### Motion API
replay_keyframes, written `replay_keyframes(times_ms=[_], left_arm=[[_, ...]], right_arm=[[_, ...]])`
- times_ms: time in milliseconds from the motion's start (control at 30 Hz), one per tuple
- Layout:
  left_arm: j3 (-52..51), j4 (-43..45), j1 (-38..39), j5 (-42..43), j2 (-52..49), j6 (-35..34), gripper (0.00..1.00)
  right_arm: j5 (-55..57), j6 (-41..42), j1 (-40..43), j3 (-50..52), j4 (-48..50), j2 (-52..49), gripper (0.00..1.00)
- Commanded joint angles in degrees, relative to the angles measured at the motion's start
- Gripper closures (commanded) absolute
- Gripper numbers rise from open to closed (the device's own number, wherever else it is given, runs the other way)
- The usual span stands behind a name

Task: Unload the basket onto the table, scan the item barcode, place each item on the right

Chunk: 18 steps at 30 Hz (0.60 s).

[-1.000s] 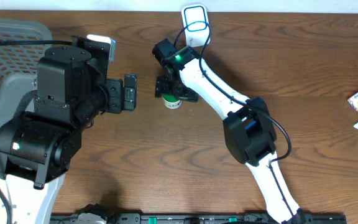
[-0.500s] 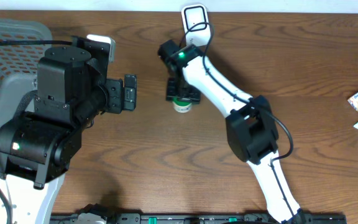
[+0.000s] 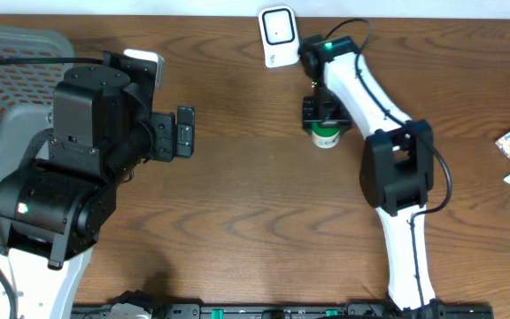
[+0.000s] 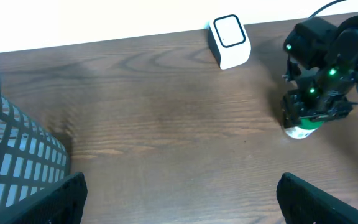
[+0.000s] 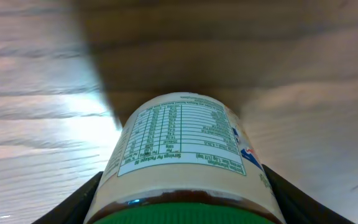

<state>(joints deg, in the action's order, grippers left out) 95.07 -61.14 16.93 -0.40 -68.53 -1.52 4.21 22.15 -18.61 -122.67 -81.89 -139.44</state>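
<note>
Probably light, rigid and slick-sided, the jar is clenched across its round body by the right end effector, upper centre overhead; the left end effector stands released.

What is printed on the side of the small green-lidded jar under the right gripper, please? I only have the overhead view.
Observer: The right wrist camera shows a nutrition table printed on the green-lidded jar; no barcode shows there.
Operator: Thank you. Do the right gripper's fingers hold it?
Observer: Yes. In that view the right gripper has a dark finger against each side of the jar, near its lid.
Operator: Is the left gripper empty?
Observer: The left wrist camera shows the left gripper with its black fingers spread wide, and only bare wooden table between them.
</note>
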Motion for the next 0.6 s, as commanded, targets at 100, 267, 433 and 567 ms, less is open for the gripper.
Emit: replay_keyframes(times_ms=[100, 267, 433, 567], left_arm=[[-0.2, 0.0, -0.3, -0.7, 0.0, -0.3, 0.02], [-0.2, 0.0, -0.3, -0.7, 0.0, -0.3, 0.02], [-0.2, 0.0, -0.3, -0.7, 0.0, -0.3, 0.02], [-0.2, 0.0, -0.3, -0.7, 0.0, -0.3, 0.02]], right_arm=[[1.1, -9.7, -0.3, -0.3, -0.2, 0.5, 0.2], [0.0, -9.5, -1.0, -0.3, -0.3, 0.5, 0.09], [-4.6, -6.5, -1.1, -0.3, -1.3, 1.2, 0.03], [-5.0, -5.8, -1.1, -0.3, -0.7, 1.7, 0.01]])
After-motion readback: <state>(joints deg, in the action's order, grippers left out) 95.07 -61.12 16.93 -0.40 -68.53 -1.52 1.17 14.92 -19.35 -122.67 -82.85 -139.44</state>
